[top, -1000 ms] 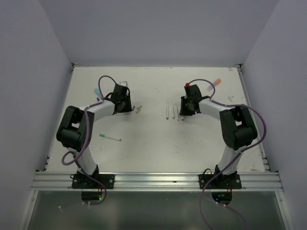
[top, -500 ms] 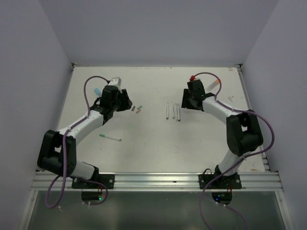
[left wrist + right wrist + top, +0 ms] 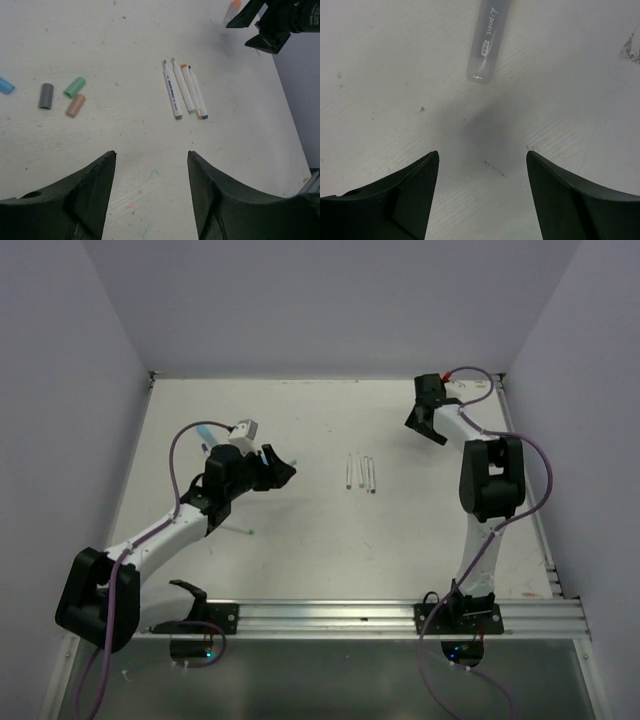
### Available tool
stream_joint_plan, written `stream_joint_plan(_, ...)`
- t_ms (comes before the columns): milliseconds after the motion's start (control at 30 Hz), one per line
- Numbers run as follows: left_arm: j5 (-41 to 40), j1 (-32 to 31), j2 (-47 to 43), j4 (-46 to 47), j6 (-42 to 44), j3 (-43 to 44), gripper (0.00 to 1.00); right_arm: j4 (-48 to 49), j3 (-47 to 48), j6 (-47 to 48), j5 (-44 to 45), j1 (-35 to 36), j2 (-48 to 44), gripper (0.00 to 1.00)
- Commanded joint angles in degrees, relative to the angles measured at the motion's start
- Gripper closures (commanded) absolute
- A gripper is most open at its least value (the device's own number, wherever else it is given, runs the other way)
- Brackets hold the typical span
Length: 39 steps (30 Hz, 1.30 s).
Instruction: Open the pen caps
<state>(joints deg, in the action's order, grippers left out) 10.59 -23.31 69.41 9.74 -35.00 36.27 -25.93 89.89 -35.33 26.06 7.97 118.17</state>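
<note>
The left wrist view shows loose pen caps on the table: a light blue one [image 3: 5,85], a grey one [image 3: 46,95], a green one [image 3: 74,87] and a tan one [image 3: 75,105]. To their right lie four uncapped pens [image 3: 183,91] side by side, also in the top view [image 3: 360,472]. An orange cap [image 3: 235,4] lies at the far edge by the right gripper [image 3: 265,25]. My left gripper [image 3: 151,152] hovers open and empty, nearer than the caps. My right gripper [image 3: 482,152] is open over bare table, a pale marker barrel [image 3: 487,40] just ahead.
In the top view the left gripper [image 3: 280,468] covers the caps and the right gripper [image 3: 428,425] is near the far right corner by the side wall. A green-tipped pen [image 3: 245,531] pokes out from under the left arm. Walls enclose the table on three sides.
Both grippers have opened. The left arm rose and moved to the right over the caps. The right arm swung away from the pens to the far right corner.
</note>
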Motion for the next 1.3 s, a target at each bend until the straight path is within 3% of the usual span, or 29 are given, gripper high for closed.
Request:
stream_joint_plan(0, 3.7, -0.7, -1.3, 6.9, -1.2, -1.8, 0.37, -2.6, 5.8, -4.7, 2.6, -1.5, 3.9, 0.24)
stream_joint_plan(433, 8.0, -0.9, 1.1, 12.2, -1.7, -3.1, 0.34, -7.7, 25.4, -5.7, 6.0, -2.8, 19.5, 0.17)
stream_joint_plan(833, 7.6, -0.9, 2.8, 11.4, -1.0, -1.6, 0.34, -14.0, 29.3, -5.6, 1.2, -6.9, 22.1, 0.22)
stream_joint_plan(1000, 6.3, -0.9, 2.9, 10.8, -0.6, -2.2, 0.34, -19.2, 38.3, -2.6, -1.6, -7.7, 28.0, 0.35)
stream_joint_plan(1133, 6.7, -0.9, 2.1, 10.4, -0.9, -2.8, 0.34, -19.5, 38.2, -2.1, -2.7, -7.8, 28.3, 0.49)
stream_joint_plan(1200, 6.5, -0.9, 1.3, 10.0, -0.9, -3.3, 0.34, -19.5, 37.0, -2.0, -3.4, -7.8, 27.7, 0.68)
stream_joint_plan(1233, 6.2, -0.9, 0.3, 9.4, -0.7, -3.5, 0.34, -19.3, 36.4, -2.0, -3.7, -7.8, 27.5, 0.81)
stream_joint_plan(1267, 6.1, -0.9, -0.2, 9.1, -0.6, -3.8, 0.34, -19.1, 35.7, -1.9, -4.5, -7.7, 27.1, 0.88)
